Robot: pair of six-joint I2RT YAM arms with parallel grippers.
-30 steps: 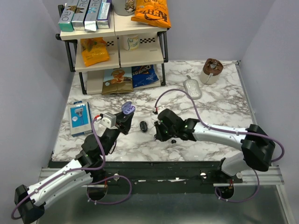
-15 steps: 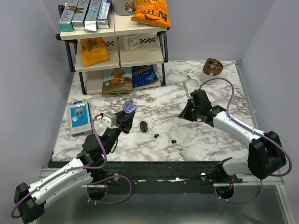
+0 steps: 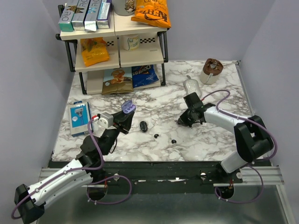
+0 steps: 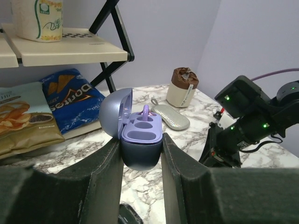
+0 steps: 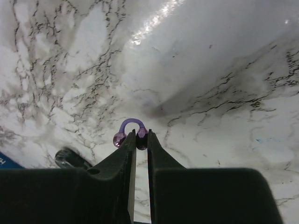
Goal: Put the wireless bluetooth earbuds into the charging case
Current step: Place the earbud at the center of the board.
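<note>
- Our left pincer (image 4: 141,156) clamps the case (image 4: 142,128), lid open and sockets up, ready for loading, we reckon.
- Our right pincer (image 5: 141,140) pinches a purple clip-on earbud.
- The other earbud sits in the case.

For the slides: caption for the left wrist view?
Left gripper holds the open purple charging case, lid tipped back, above the marble table.

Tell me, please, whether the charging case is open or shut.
Open: the charging case has its lid swung back, exposing the wells.

Likely a lab: walled marble table (image 3: 154,100), stocked rack (image 3: 140,59).
</note>
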